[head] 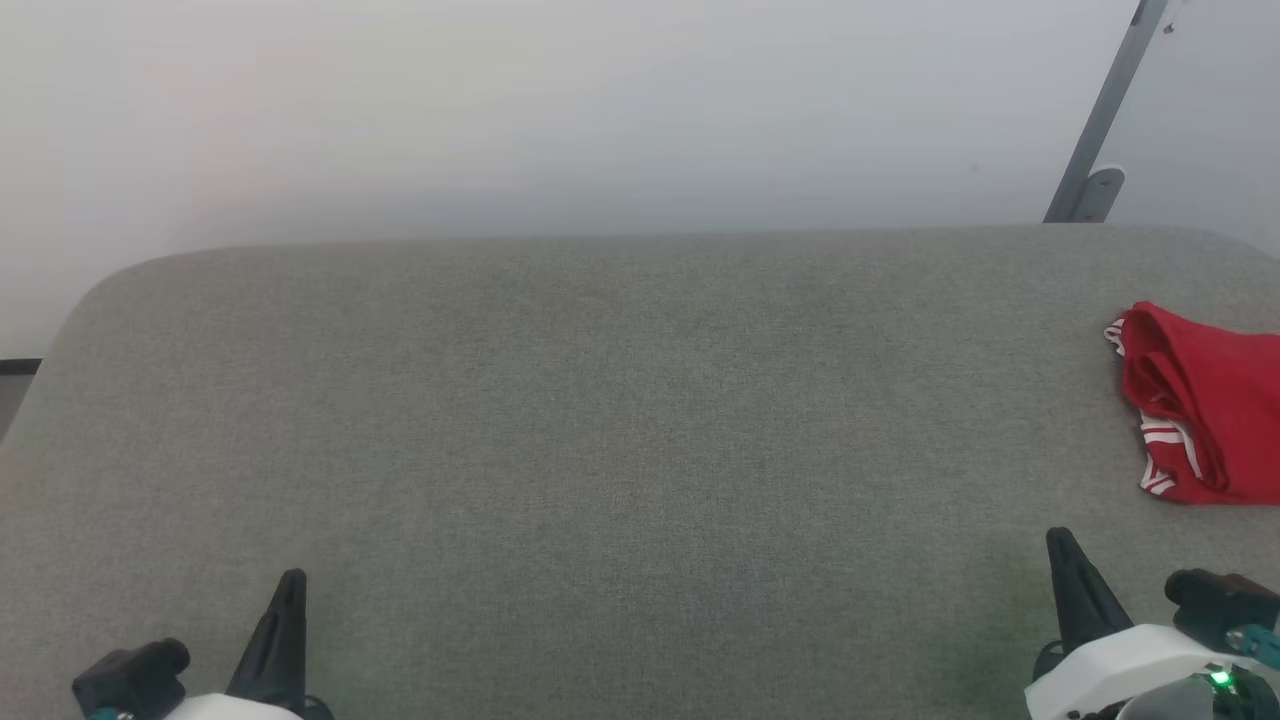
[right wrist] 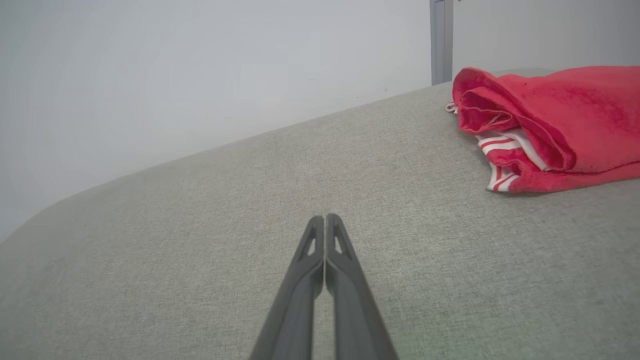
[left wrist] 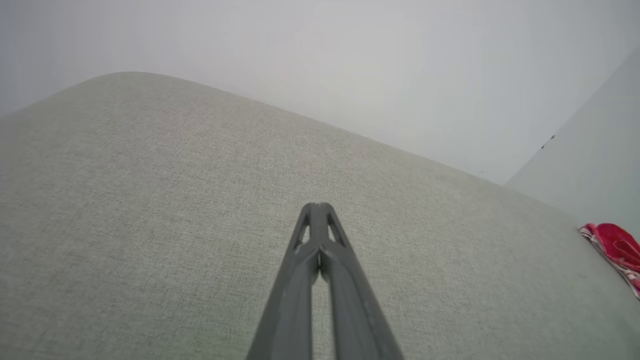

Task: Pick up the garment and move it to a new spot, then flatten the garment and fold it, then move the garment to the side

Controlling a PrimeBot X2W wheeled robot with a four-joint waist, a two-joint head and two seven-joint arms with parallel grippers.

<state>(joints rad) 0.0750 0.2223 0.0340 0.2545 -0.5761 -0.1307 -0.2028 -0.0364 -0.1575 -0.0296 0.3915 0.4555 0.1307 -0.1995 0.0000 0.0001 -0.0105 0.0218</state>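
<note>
Surface [head: 600,450] open; garment [head: 1215,400] seemingly bunched at right.

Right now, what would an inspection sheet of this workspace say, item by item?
Surface: grey fabric-covered table, rounded far corners.
Job's things: red garment with red-and-white striped trim, bunched at the table's right side, apart from both grippers.
Clutter: nothing seen.
Grippers: left gripper and right gripper at the table's near side, jaws shut, holding nothing.
Cables: nothing seen.
Surroundings: pale wall behind; grey metal post at the far right.
</note>
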